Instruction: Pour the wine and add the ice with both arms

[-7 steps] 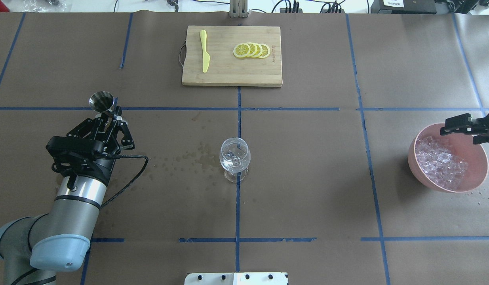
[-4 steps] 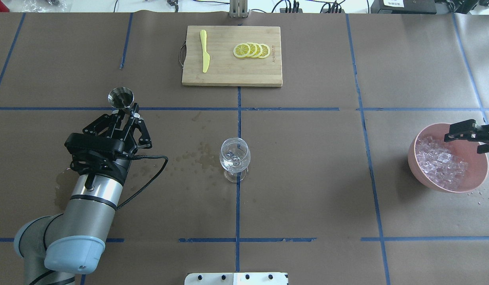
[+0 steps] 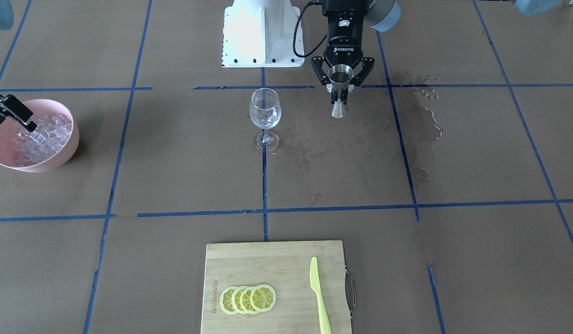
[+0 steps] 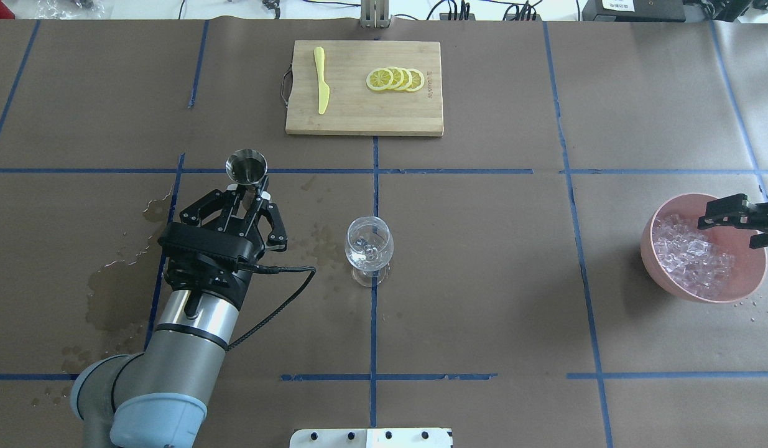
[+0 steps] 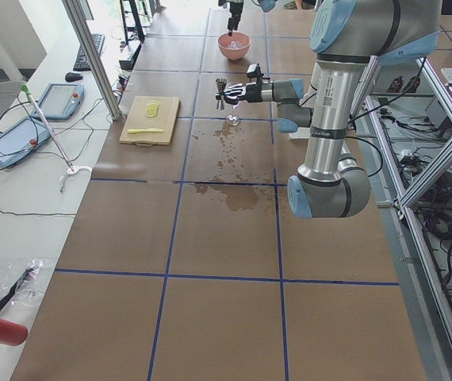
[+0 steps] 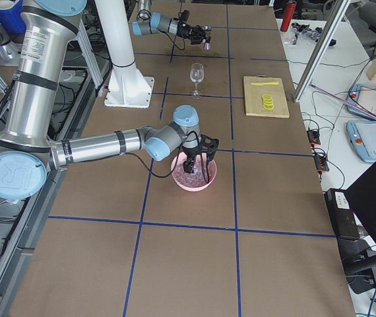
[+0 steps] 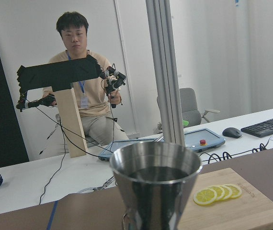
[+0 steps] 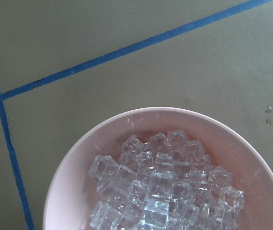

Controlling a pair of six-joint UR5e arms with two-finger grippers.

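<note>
My left gripper [image 4: 249,191] is shut on the waist of a steel jigger [image 4: 246,167], held upright above the table to the left of the wine glass [image 4: 369,249]. The jigger [image 7: 155,187] holds dark-looking liquid in the left wrist view. The glass [image 3: 265,111] stands at the table's middle with a little clear content at its bottom. My right gripper [image 4: 729,231] is open just above the ice [image 4: 691,252] in the pink bowl [image 4: 650,252]. The ice cubes [image 8: 160,191] fill the bowl [image 8: 79,158] in the right wrist view.
A bamboo cutting board [image 4: 359,118] at the far middle carries lemon slices [image 4: 396,79] and a yellow knife [image 4: 322,81]. Wet patches [image 4: 119,286] lie on the brown paper at the left. The white base block [image 3: 260,32] stands at the robot's side.
My left arm has moved right toward the glass with the jigger in it. My right gripper has shifted slightly nearer over the ice bowl and stays open.
</note>
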